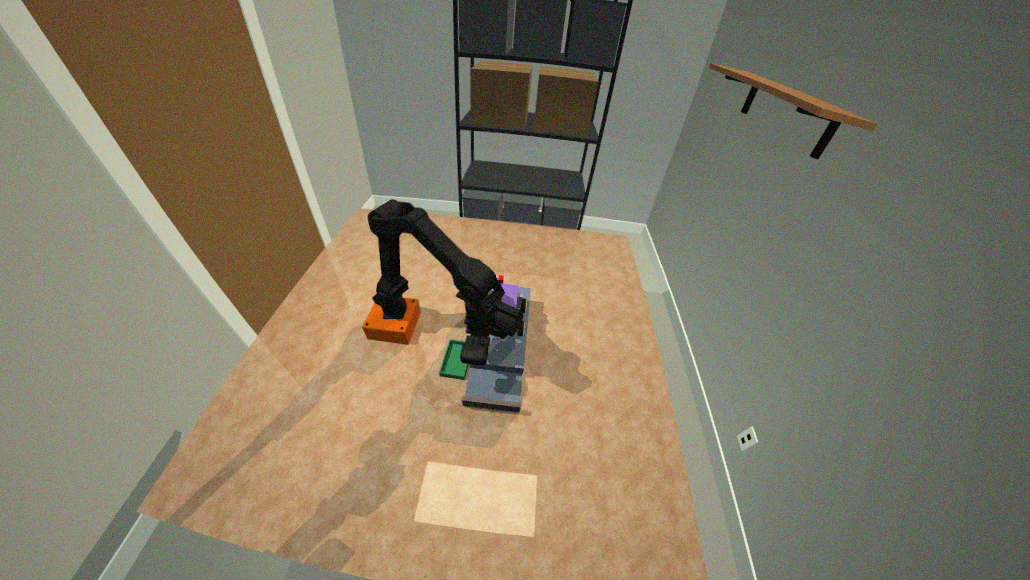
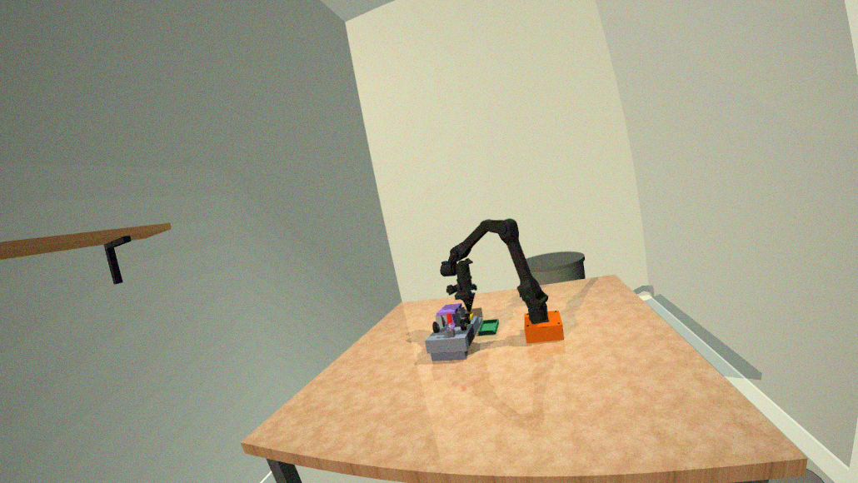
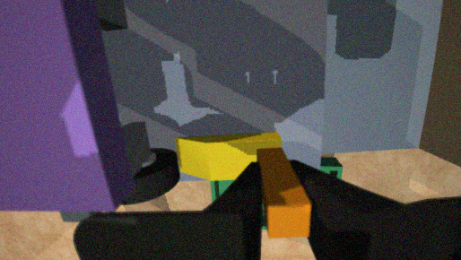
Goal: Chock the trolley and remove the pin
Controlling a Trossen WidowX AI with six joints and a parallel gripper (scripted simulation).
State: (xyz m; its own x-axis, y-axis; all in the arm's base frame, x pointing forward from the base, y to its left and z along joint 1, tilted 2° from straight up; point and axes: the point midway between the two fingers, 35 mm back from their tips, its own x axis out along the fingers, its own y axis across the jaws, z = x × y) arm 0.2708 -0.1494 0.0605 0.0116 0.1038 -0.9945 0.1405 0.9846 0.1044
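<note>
My gripper (image 3: 273, 169) (image 2: 469, 309) is shut on the orange handle (image 3: 288, 193) of the yellow chock (image 3: 211, 159) (image 2: 471, 316). The chock is at the tray-side edge of the ramp (image 1: 493, 386) (image 2: 446, 345) (image 3: 372, 108), on the downhill side of a black trolley wheel (image 3: 159, 177). They look very close in the wrist view; contact with the wheel or ramp cannot be told. The purple-topped trolley (image 1: 510, 291) (image 2: 449, 309) (image 3: 40, 108) stands on the ramp. The red-headed stop pin (image 1: 500, 278) (image 2: 449, 320) is at its uphill end. The green tray (image 1: 454, 358) (image 2: 489, 326) lies beside the ramp.
The arm's orange base (image 1: 389, 332) (image 2: 543, 330) stands on the table (image 1: 576, 461) (image 2: 570, 414), on the tray's side of the ramp. A brown upright block (image 3: 450, 90) is at the ramp's downhill end. The forearm and wrist hang over the ramp.
</note>
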